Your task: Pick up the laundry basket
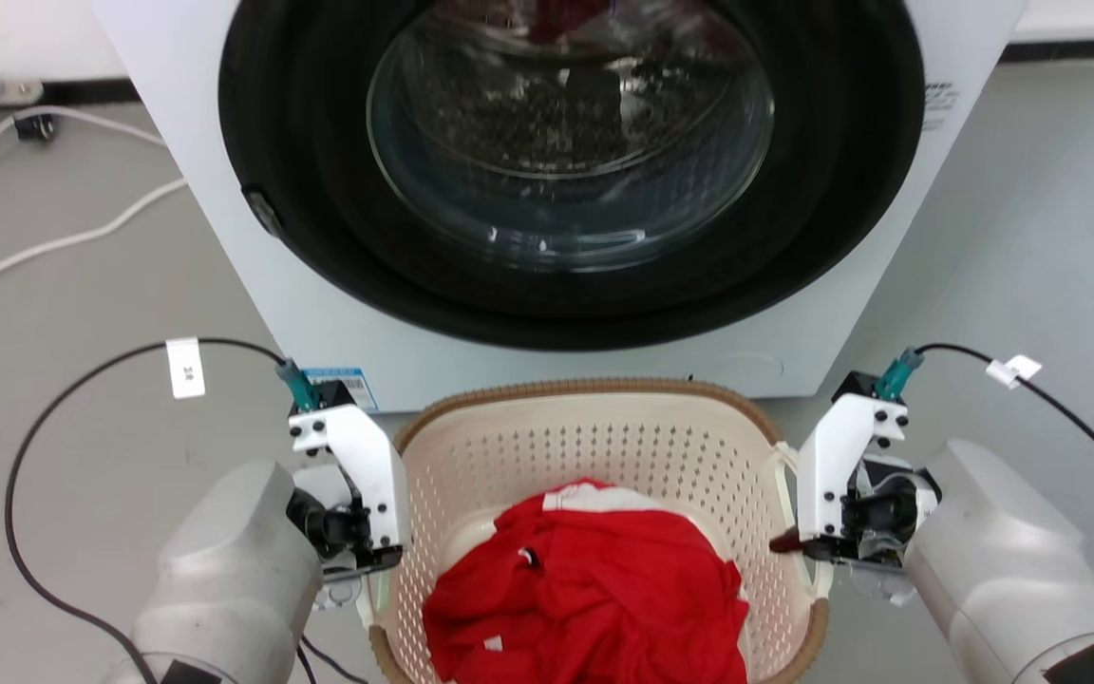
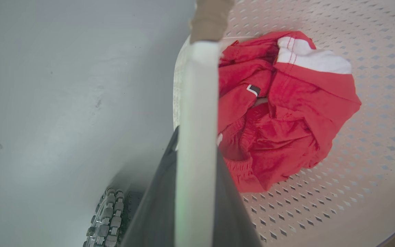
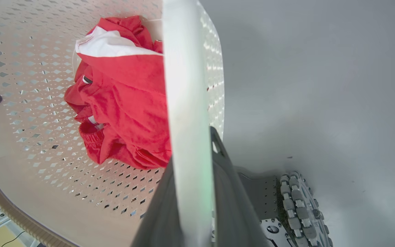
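Observation:
The cream perforated laundry basket with a brown rim sits close in front of the washer, between my two arms. A red and white garment lies crumpled inside it. My left gripper is at the basket's left side. In the left wrist view my left gripper is shut on the white side handle, one dark finger on each side. My right gripper is at the right side. In the right wrist view my right gripper is shut on the other white handle. Whether the basket touches the floor is unclear.
The white washer with its round glass door stands directly behind the basket. White cables trail over the grey floor at the left. My base's wheels sit low beside the basket.

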Tool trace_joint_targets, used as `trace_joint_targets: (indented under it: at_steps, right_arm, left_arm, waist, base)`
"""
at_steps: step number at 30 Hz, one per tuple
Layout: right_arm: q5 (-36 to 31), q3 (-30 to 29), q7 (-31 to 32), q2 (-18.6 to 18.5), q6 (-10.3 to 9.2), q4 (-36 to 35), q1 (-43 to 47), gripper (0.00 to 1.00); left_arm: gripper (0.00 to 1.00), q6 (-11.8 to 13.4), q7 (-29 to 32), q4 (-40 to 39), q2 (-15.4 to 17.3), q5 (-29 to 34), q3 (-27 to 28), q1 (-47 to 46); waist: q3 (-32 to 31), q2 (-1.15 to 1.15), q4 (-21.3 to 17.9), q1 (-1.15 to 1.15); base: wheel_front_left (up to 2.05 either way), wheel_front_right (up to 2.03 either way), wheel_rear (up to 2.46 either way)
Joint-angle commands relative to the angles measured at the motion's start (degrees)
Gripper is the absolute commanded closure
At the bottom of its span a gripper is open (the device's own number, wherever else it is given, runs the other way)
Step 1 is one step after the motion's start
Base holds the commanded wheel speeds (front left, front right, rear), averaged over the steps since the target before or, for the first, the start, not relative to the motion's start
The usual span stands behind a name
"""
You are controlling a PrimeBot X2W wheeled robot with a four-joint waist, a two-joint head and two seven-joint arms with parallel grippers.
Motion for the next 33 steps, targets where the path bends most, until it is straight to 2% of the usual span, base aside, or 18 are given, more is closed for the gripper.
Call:
trace_joint_targets:
  at_steps: [1,12,33]
  right_arm:
    - [0.7,-0.4,0.4,1.5,0.32,-0.3,0.3,1.0]
    - [-0.6,0.2,2.2,2.2,0.41,0.3,3.9,1.0]
    - [-2.6,-2.4,2.0,2.6,0.47,0.4,5.8,1.0]
  left_arm:
    - [1.0,-0.2,0.3,0.0,-1.2,-0.7,-0.1,1.2]
    - [1.0,-0.3,1.9,0.5,-2.5,-1.8,-0.9,5.7]
    - [1.0,-0.3,0.8,0.3,-2.9,-2.8,-1.9,7.5]
  waist:
    - [-1.6,0.0,-0.2,0.01]
    - [-6.6,0.0,-0.4,0.01]
    - [-7.2,0.0,-0.4,0.01]
  base:
    - [0.0,0.0,0.0]
    - [0.0,0.0,0.0]
    - [0.0,0.0,0.0]
